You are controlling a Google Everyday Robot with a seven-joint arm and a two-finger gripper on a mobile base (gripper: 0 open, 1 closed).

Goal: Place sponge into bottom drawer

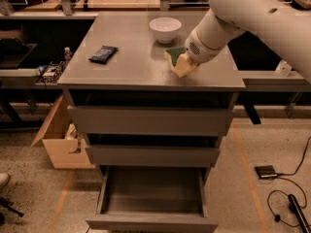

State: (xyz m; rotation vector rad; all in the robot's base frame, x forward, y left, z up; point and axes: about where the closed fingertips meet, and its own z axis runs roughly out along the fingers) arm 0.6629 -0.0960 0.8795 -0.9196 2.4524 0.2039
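Observation:
The sponge, dark green over yellow foam, is held tilted just above the grey cabinet top near its front right, just in front of the white bowl. My gripper comes in from the upper right on the white arm and is shut on the sponge's right side; its fingers are mostly hidden by the wrist. The bottom drawer, the lowest of three, is pulled open and shows an empty grey tray. The two upper drawers are only slightly out.
A flat black packet lies on the left of the cabinet top. A cardboard box stands on the floor left of the cabinet. Cables and a small black device lie on the floor at the right. Benches run behind.

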